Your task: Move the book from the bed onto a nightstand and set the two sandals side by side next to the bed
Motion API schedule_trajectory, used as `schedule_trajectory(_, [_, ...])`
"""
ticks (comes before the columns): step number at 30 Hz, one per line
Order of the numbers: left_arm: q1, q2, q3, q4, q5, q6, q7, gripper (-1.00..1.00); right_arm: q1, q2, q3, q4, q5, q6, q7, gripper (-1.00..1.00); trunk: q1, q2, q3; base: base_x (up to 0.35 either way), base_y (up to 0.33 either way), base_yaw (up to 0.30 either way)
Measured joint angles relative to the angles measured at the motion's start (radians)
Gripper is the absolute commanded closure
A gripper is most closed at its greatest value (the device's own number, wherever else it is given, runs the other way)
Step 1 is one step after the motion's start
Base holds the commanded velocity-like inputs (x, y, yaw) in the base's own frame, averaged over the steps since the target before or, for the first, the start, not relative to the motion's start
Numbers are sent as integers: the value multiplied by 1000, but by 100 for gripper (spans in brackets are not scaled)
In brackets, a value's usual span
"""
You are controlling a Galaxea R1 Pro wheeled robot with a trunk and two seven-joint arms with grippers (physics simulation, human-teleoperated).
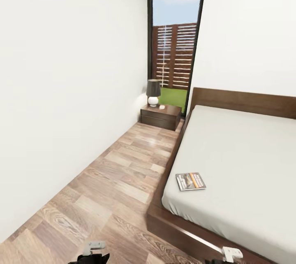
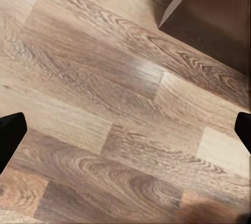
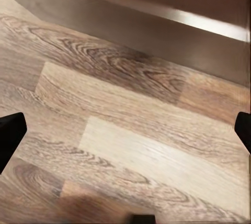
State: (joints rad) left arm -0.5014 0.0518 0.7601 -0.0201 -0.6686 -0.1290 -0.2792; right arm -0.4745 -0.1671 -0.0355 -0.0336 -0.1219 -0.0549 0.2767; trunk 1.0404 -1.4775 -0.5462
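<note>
The bedroom's white walls [image 1: 61,91] close in a narrow strip of wood-plank floor [image 1: 111,190] that runs along the bed's left side toward a tall black-framed window [image 1: 174,38], through which a slatted brown fence and green grass show. The bed [image 1: 242,161] takes up the right of the head view, its dark brown frame low to the floor, its headboard against the far wall and its light grey mattress bare apart from the book. The nightstand [image 1: 160,116] stands at the far end of the floor strip, just beside the bed's head corner and below the window, with two drawers in its front. On its top sit a lamp [image 1: 153,92] with a dark shade and white round base, toward the left edge, and a small white thing beside it, too small to tell. The book [image 1: 190,181] lies flat on the mattress close to the left edge, toward the foot of the bed, cover up. At the bottom edge of the head view the tops of both arms just show. In the left wrist view the left gripper [image 2: 125,130] hangs over the floor with its dark fingertips far apart at the picture's sides, nothing between them, a corner of the dark bed frame beyond. The right gripper [image 3: 125,130] is likewise spread wide over the planks, holding nothing, with the bed's foot rail beyond it.
</note>
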Motion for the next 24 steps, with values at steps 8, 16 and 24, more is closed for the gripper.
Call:
schedule_trajectory(8, [0,0,0,0,0,0,0,-100,0,0,0,0,0,0,0,-100,0,0,0,0,0,-283])
schedule_trajectory(16, [0,0,0,0,0,0,0,-100,0,0,0,0,0,0,0,-100,0,0,0,0,0,-283])
schedule_trajectory(24, [0,0,0,0,0,0,0,-100,0,0,0,0,0,0,0,-100,0,0,0,0,0,-283])
